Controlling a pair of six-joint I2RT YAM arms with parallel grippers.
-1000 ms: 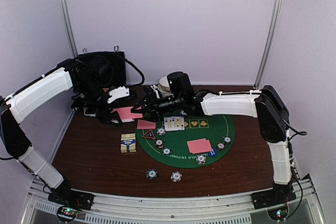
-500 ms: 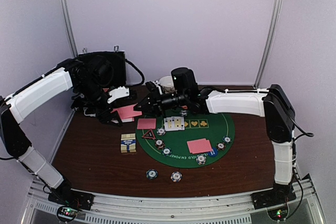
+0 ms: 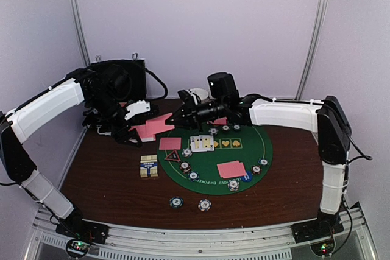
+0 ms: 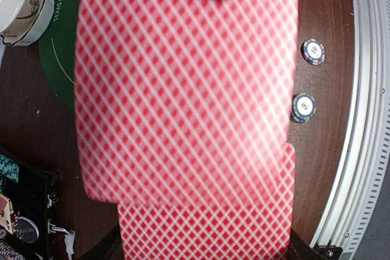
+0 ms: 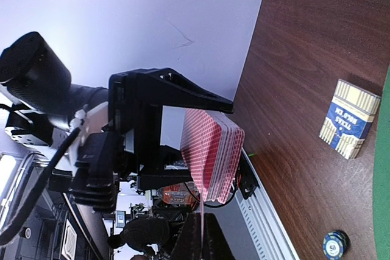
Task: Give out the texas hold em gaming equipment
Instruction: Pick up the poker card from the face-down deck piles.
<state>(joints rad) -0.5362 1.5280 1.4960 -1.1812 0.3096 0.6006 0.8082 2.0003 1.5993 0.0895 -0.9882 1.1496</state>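
Pink-backed deck (image 5: 210,150), held aloft (top card (image 4: 183,89) offset)

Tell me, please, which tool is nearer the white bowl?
Right. The right tool is close to the bowl's left; the left tool is farther left, by the case.

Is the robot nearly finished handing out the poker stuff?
Partly. Already out on the green mat: face-up cards, pink-backed cards, the triangle marker and several chips. In hand: the left gripper holds the deck while the right gripper pinches one card off it. Left, I'd guess: the deck looks thick, and two chips lie off the mat.
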